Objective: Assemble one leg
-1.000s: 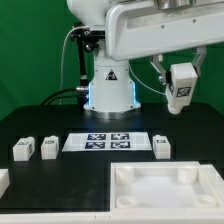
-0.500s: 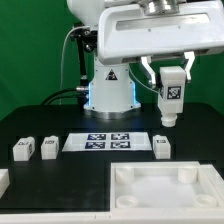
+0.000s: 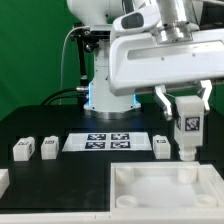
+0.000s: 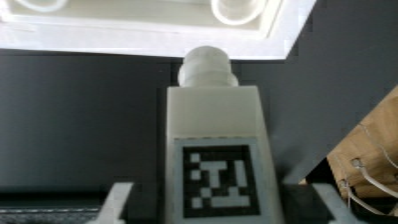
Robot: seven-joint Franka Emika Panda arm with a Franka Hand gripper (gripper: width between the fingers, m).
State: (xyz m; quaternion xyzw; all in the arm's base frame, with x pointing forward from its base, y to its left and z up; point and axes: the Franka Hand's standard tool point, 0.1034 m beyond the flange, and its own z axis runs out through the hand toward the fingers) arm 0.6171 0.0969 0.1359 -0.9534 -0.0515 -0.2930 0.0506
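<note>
My gripper (image 3: 187,105) is shut on a white leg (image 3: 188,127) with a black-and-white tag, held upright in the air above the far right part of the large white tray-like part (image 3: 165,186). In the wrist view the leg (image 4: 215,140) fills the middle, its round peg pointing toward the tray part (image 4: 151,25) with its round sockets. My fingers (image 4: 125,200) press on both sides of the leg. Three more legs lie on the table: two at the exterior view's left (image 3: 22,150) (image 3: 48,147) and one (image 3: 162,145) beside the marker board.
The marker board (image 3: 108,142) lies at the table's middle in front of the arm's base (image 3: 110,88). A white part's corner (image 3: 3,181) shows at the exterior view's left edge. A tan object (image 4: 370,160) shows at the wrist view's edge.
My gripper with the leg has moved down and toward the exterior view's right, nearer the camera, from above the marker board's right end to just above the tray part.
</note>
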